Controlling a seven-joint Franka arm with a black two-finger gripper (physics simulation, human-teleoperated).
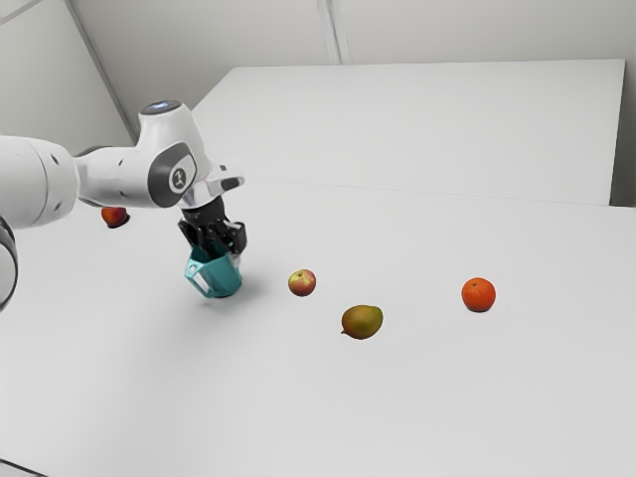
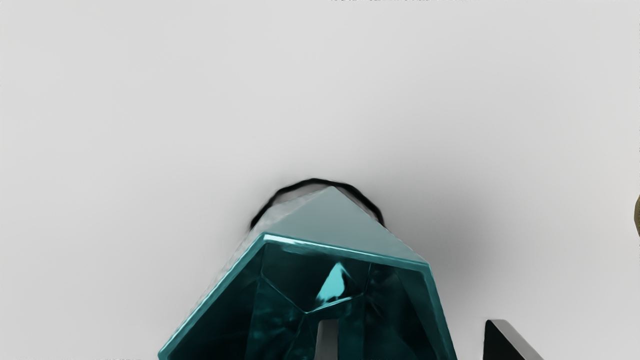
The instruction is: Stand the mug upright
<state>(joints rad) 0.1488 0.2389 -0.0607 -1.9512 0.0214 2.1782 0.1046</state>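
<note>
Apple (image 1: pixel 302 282) lies between mug (image 1: pixel 223 280) and mango (image 1: pixel 363 321) (orange (image 1: pixel 478 294) well apart).

Farther-off exterior view beside the arm (image 1: pixel 117 177), angled down, close wrist view, facing down (mug (image 1: pixel 225 280) in both)

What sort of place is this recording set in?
Probably a plain, lab-like room, rendered in a simulator: a white robot arm reaches over a broad white table, with bare pale walls behind.
</note>
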